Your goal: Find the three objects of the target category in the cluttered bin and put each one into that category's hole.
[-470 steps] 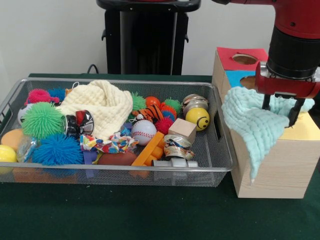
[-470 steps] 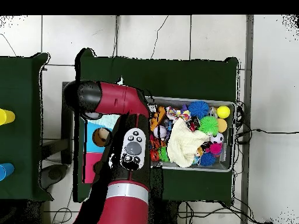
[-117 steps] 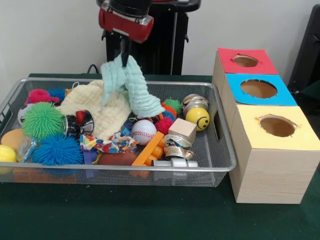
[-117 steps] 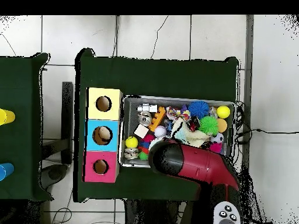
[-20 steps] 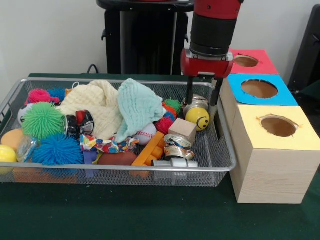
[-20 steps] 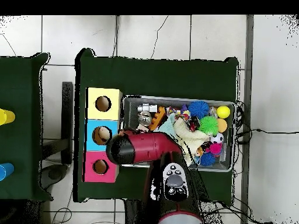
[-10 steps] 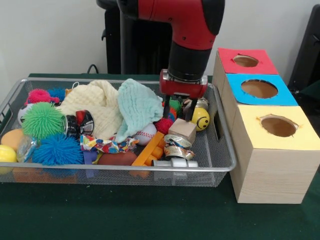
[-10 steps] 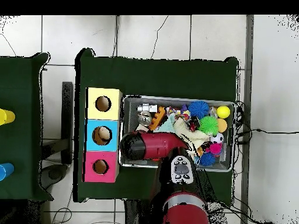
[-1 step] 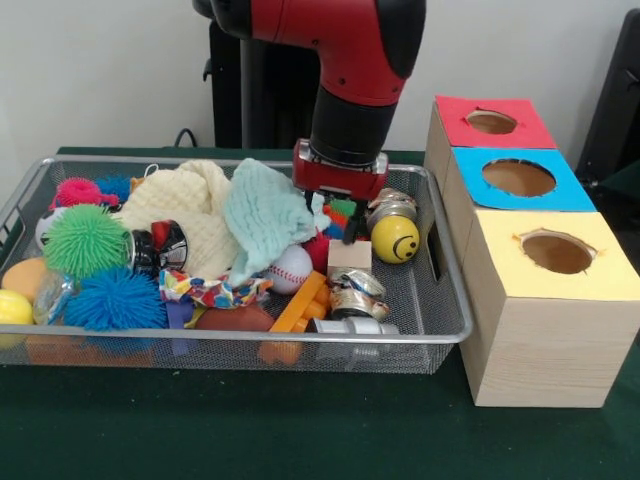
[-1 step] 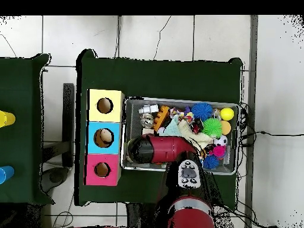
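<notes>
The red and black arm (image 9: pixel 350 60) reaches down into the wire mesh bin (image 9: pixel 440 250), and its gripper (image 9: pixel 335 222) sits low among the toys, between the mint green cloth (image 9: pixel 262 215) and the yellow smiley ball (image 9: pixel 395 239). One dark fingertip shows just above the wooden block (image 9: pixel 349 256); the other is in front of the cloth's edge, so the fingers are spread, not closed on anything.

The mint green cloth lies crumpled in the bin's middle, draped against the larger cream cloth (image 9: pixel 190 215) on its left; its long axis runs from upper right down to lower left, with a tapering corner hanging toward the baseball (image 9: pixel 289 268). In front of the block lie an orange plastic piece (image 9: pixel 298 303), slanting from lower left to upper right, and a silver metal part (image 9: pixel 352 326) against the near wall. A green spiky ball (image 9: pixel 84 240) and a blue spiky ball (image 9: pixel 115 299) fill the bin's left end.

Beside the bin stands the wooden box with three holes: yellow top (image 9: pixel 555 255) nearest, blue top (image 9: pixel 520 180) in the middle, red top (image 9: pixel 490 122) farthest. From overhead the arm (image 10: pixel 163 148) covers the bin's end next to the box (image 10: pixel 105 136).
</notes>
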Motion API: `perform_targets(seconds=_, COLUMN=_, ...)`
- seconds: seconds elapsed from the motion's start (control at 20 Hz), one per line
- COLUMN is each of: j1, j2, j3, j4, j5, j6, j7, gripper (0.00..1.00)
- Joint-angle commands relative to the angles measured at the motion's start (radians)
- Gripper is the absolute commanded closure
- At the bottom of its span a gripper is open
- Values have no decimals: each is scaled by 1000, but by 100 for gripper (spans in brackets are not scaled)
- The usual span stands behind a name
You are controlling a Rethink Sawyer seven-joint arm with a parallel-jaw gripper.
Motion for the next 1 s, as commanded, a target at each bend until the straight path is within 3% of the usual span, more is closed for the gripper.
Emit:
perform_targets(seconds=0.05, j1=-32, j2=71, j3=-32, j4=-51, j5=-6, j6=28, j7=115, gripper=0)
perform_targets(seconds=0.75, j1=-35, j2=37, j3=-16, j4=-94, j5=26, j6=113, j7=85, gripper=0)
perform_targets(seconds=1.0, j1=-24, j2=76, j3=-3, j4=-180, j5=43, j6=151, j7=84, gripper=0)
